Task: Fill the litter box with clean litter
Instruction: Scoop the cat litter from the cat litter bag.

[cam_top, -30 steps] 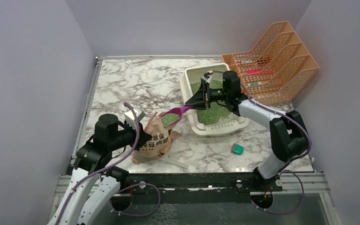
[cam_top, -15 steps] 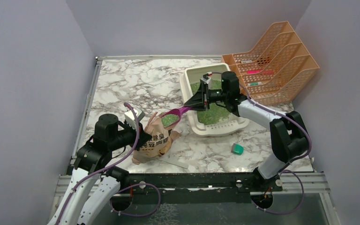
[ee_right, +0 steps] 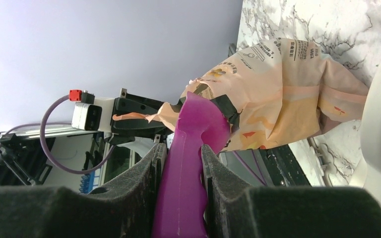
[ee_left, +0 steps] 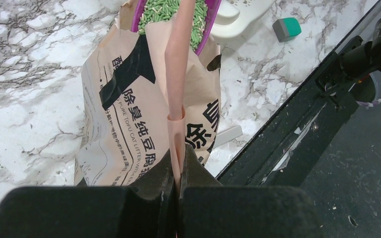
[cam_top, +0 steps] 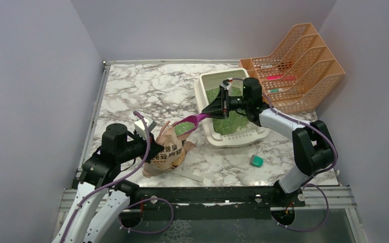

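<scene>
A white marble desk [cam_top: 142, 96] stands between pale lilac walls. The right fingers [ee_right: 151, 163] are closed on the handle of a magenta scoop [cam_top: 190, 123], one pad on each side of it. The bowl of the scoop is heaped with clean litter [ee_left: 154, 10] and hangs just above the open mouth of the paper bag [cam_top: 164, 157], to the near left of the litter box [cam_top: 233, 140]. The left fingers [ee_left: 166, 173] are pressed together with the bag's paper strap pinched between them, so the bag stands upright.

The litter box lies right of the desk's centre, and some green granules already lie in it.

I judge that the step in hand is the transfer of a loaded scoop from the bag to the box. The next move calls for a level carry to the right and a little far, over the near left rim, without shaking. Only when the bowl is above the inside of the box should the wrist turn to pour.
</scene>
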Robot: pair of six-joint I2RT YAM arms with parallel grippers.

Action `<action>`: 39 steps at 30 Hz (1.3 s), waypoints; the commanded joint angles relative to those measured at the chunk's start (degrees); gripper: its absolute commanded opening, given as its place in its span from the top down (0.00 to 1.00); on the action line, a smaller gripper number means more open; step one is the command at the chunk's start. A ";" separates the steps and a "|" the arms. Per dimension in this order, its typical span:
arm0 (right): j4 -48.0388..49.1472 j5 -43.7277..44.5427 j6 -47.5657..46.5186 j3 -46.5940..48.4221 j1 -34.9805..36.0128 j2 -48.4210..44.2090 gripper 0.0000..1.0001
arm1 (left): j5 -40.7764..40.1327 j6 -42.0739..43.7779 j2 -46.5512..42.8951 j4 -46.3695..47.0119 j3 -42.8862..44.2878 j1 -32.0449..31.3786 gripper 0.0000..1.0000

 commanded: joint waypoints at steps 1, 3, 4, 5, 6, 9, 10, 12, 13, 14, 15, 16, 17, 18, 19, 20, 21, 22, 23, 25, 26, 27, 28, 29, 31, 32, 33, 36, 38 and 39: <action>4.91 -2.84 1.92 0.04 -0.74 -2.24 0.99 | 1.33 0.26 -0.82 -0.95 -0.32 0.20 1.00; 5.59 -2.95 2.46 -0.37 -1.34 -2.51 0.99 | 1.45 0.30 -0.77 -0.95 -0.32 0.20 1.00; 5.71 -2.98 2.52 -0.53 -1.85 -2.63 0.99 | 1.46 0.32 -0.78 -0.91 -0.32 0.20 1.00; 5.75 -2.96 2.60 -0.58 -2.24 -2.74 0.99 | 1.48 0.31 -0.73 -0.94 -0.40 0.20 1.00; 5.77 -3.11 2.68 -0.74 -2.60 -2.90 0.99 | 1.50 0.34 -0.77 -0.95 -0.36 0.25 1.00; 5.69 -3.37 2.63 -0.92 -3.24 -3.18 0.99 | 1.50 0.34 -0.84 -0.92 -0.33 0.20 1.00; 5.53 -3.37 2.54 -1.05 -3.29 -3.29 0.99 | 1.50 0.31 -0.86 -0.95 -0.40 0.20 1.00; 5.55 -3.44 2.53 -1.26 -3.41 -3.38 0.99 | 1.42 0.28 -0.85 -0.88 -0.41 0.20 1.00; 5.60 -3.46 2.53 -1.44 -3.52 -3.52 0.99 | 1.41 0.27 -0.78 -0.90 -0.40 0.20 1.00; 5.58 -3.50 2.53 -1.60 -3.51 -3.62 0.99 | 1.41 0.31 -0.84 -0.95 -0.41 0.20 1.00; 5.63 -3.50 2.53 -1.74 -3.56 -3.68 0.99 | 1.41 0.26 -0.84 -0.89 -0.41 0.20 1.00; 5.64 -3.51 2.53 -1.84 -3.67 -3.71 0.99 | 1.45 0.28 -0.97 -0.93 -0.41 0.20 1.00; 5.65 -3.62 2.61 -1.87 -3.72 -3.79 0.99 | 1.42 0.31 -1.08 -0.91 -0.41 0.20 1.00; 5.81 -3.64 2.66 -1.96 -3.90 -3.89 0.99 | 1.41 0.27 -1.25 -0.95 -0.41 0.20 1.00; 5.88 -3.69 2.78 -2.13 -4.02 -4.01 0.99 | 1.41 0.30 -1.30 -0.91 -0.41 0.20 1.00; 6.10 -3.78 2.91 -2.22 -4.18 -4.14 0.99 | 1.41 0.29 -1.38 -0.89 -0.41 0.20 1.00; 6.20 -3.89 3.08 -2.23 -4.38 -4.25 0.99 | 1.41 0.26 -1.32 -0.92 -0.41 0.20 1.00; 6.31 -3.92 3.18 -2.36 -4.51 -4.40 0.99 | 1.33 0.26 -1.20 -0.88 -0.41 0.20 1.00; 6.34 -3.97 3.23 -2.46 -4.59 -4.60 0.99 | 1.32 0.28 -1.07 -0.93 -0.41 0.20 1.00; 6.47 -4.21 3.51 -2.61 -4.98 -4.83 0.99 | 1.42 0.26 -0.88 -0.94 -0.41 0.20 1.00; 6.74 -4.39 3.69 -2.66 -5.10 -4.97 0.99 | 1.41 0.29 -0.82 -0.95 -0.41 0.20 1.00; 7.03 -4.56 3.94 -2.72 -5.33 -5.13 0.99 | 1.45 0.28 -0.78 -0.90 -0.41 0.20 1.00; 7.23 -4.78 4.19 -2.79 -5.41 -5.28 0.99 | 1.49 0.30 -0.85 -0.91 -0.41 0.20 1.00; 7.49 -4.94 4.42 -2.92 -5.67 -5.53 0.99 | 1.50 0.31 -0.91 -0.95 -0.41 0.20 1.00; 7.74 -5.32 4.76 -2.79 -6.07 -5.93 0.99 | 1.50 0.26 -1.03 -0.88 -0.41 0.20 1.00; 7.76 -5.53 4.81 -2.73 -6.38 -6.10 0.99 | 1.50 0.27 -0.98 -0.91 -0.41 0.20 1.00; 7.79 -5.65 4.89 -2.76 -6.64 -6.34 0.99 | 1.50 0.28 -0.89 -0.95 -0.41 0.25 1.00; 7.76 -6.02 5.08 -2.89 -7.59 -6.94 0.99 | 1.58 0.32 -0.69 -0.95 -0.44 0.25 1.00; 7.88 -6.35 5.33 -3.06 -8.15 -7.38 0.99 | 1.59 0.33 -0.75 -0.95 -0.41 0.20 1.00; 7.95 -6.44 5.54 -3.17 -8.48 -7.66 0.99 | 1.59 0.30 -0.77 -0.95 -0.41 0.20 1.00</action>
